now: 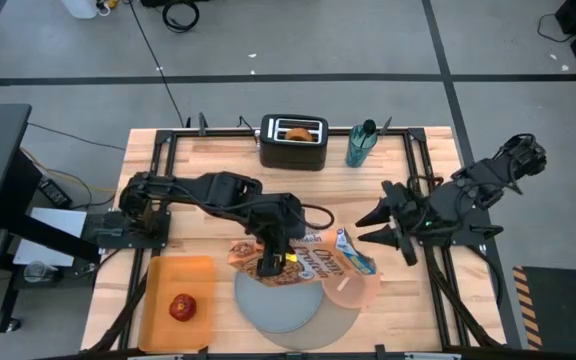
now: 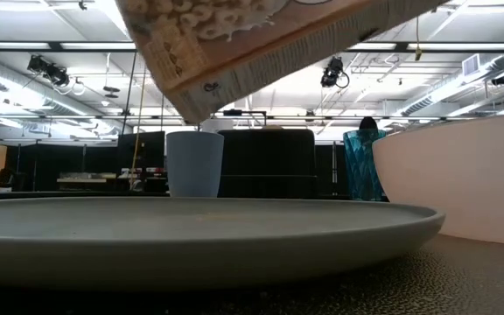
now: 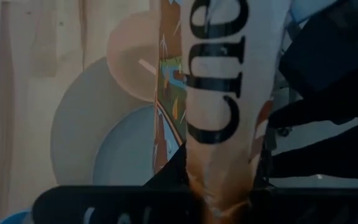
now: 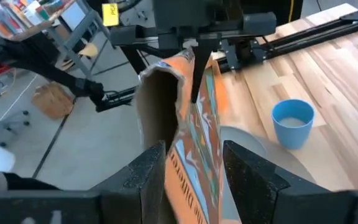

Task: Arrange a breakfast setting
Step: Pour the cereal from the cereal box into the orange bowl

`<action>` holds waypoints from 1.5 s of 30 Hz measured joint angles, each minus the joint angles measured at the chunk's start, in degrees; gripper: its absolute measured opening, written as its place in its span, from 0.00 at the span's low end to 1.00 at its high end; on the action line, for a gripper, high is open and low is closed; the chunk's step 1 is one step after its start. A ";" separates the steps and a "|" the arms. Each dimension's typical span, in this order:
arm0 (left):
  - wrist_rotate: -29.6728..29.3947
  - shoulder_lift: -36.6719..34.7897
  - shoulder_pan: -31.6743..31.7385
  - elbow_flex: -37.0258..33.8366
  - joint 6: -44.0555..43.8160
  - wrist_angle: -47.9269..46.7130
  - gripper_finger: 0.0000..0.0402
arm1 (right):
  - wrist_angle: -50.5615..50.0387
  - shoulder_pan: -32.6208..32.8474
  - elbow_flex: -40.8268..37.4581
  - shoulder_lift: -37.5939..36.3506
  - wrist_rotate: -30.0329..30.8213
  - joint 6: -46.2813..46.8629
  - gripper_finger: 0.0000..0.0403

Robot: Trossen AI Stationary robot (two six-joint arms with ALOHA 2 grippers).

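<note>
My left gripper [image 1: 271, 262] is shut on a printed cereal box [image 1: 313, 262], which hangs above the round grey plate [image 1: 278, 300] and larger grey mat [image 1: 336, 318]. The translucent pink bowl [image 1: 353, 288] sits on the mat's right part, under the box's far end. My right gripper [image 1: 363, 228] is open at the box's right end; in the right wrist view its fingers [image 4: 154, 168] stand on either side of the box [image 4: 197, 137]. The red apple [image 1: 181, 307] lies on the orange tray [image 1: 173, 280]. A bagel half [image 1: 295, 130] sticks out of the black toaster [image 1: 293, 143]. The teal tumbler [image 1: 360, 145] stands beside the toaster. My left gripper pinches the box between its two fingers away from its opened end. The fingers come from above, pointing down [image 4: 194, 74]. The box reaches away from the gripper toward the table's right, tilted and lifted clear of the plate [image 2: 261, 44]. Whether my right gripper touches the box, I cannot tell.
A light blue cup [image 4: 293, 121] stands on the wood near the mat and also shows in the low view [image 2: 194, 162]. Black rails [image 1: 423, 180] run along the table's sides. Bare wood lies between the toaster and the arms.
</note>
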 joint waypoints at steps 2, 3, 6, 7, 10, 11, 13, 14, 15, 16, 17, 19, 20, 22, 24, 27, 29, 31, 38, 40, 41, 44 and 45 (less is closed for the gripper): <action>-0.35 0.30 0.04 -0.03 -0.20 -0.66 0.03 | 3.06 0.01 -2.17 0.10 0.18 -0.23 0.42; -0.37 0.46 0.05 -0.07 -0.20 -0.80 0.03 | 5.16 -0.01 -3.03 0.12 0.21 -0.29 0.42; -0.44 0.81 0.07 -0.07 -0.20 -1.15 0.03 | 8.59 -0.10 -4.54 0.05 0.29 -0.70 0.42; -0.42 0.96 0.05 -0.07 -0.23 -1.52 0.03 | 8.78 -0.10 -4.60 0.07 0.37 -0.73 0.42; -0.38 1.46 -0.11 -0.07 -0.22 -0.72 0.03 | 7.95 -0.10 -4.58 0.04 2.31 -1.34 0.42; -0.38 1.47 -0.23 -0.07 -0.09 -0.66 0.03 | 7.30 -0.11 -4.58 0.04 2.78 -1.72 0.42; -0.28 1.45 -0.28 -0.07 0.04 -0.92 0.03 | 7.14 -0.14 -4.58 0.06 2.79 -2.74 0.42; -0.26 1.58 -0.28 -0.07 0.04 -0.87 0.03 | 7.19 -0.25 -4.58 0.04 2.52 -3.01 0.42; -0.28 1.74 -0.27 -0.07 0.06 -0.83 0.03 | 7.17 -0.47 -4.58 0.01 1.98 -3.14 0.42; -0.28 1.91 -0.26 -0.07 0.13 -0.94 0.03 | 7.15 -0.65 -4.58 0.01 1.68 -3.18 0.42; -0.30 1.99 -0.34 -0.10 0.20 -1.09 0.03 | 7.08 -0.77 -4.58 0.11 1.50 -3.18 0.42; -0.36 1.94 -0.50 -0.11 0.23 -0.91 0.03 | 7.16 -0.90 -4.58 0.44 1.50 -3.18 0.42; -0.37 1.88 -0.50 -0.11 0.23 -0.54 0.03 | 7.14 -0.90 -4.58 0.67 1.48 -3.18 0.42; -0.63 1.86 -0.50 -0.11 0.21 -0.33 0.03 | 7.17 -0.88 -4.58 1.43 1.41 -3.18 0.42; -0.97 1.86 -0.52 -0.11 0.25 -0.13 0.03 | 7.15 -0.88 -4.58 2.47 1.05 -3.18 0.42; -1.16 1.86 -0.45 -0.11 0.31 0.78 0.03 | 7.41 -0.93 -4.58 4.29 0.79 -3.20 0.42; -1.16 1.86 -0.44 -0.11 0.32 0.99 0.03 | 7.93 -1.14 -4.58 5.34 0.95 -3.27 0.41; -1.22 1.86 -0.44 -0.11 0.37 1.83 0.03 | 8.19 -1.42 -4.58 6.15 1.06 -3.14 0.40; -1.76 2.02 -0.44 -0.11 0.22 2.42 0.03 | 7.69 -1.60 -4.56 6.97 -0.65 -3.23 0.22; -1.83 2.49 -0.44 -0.10 0.52 3.22 0.03 | 7.41 -1.60 -4.56 7.33 -2.39 -3.31 0.13; -1.81 2.66 -0.44 -0.11 0.75 3.18 0.03 | 7.37 -1.60 -4.56 7.68 -2.90 -3.18 0.08; -1.54 3.34 -0.44 -0.11 1.26 3.00 0.03 | 7.02 -1.66 -4.56 8.14 -3.57 -3.00 0.03; -1.40 3.37 -0.50 -0.11 1.26 3.09 0.03 | 7.20 -1.60 -4.56 8.28 -3.97 -3.02 0.03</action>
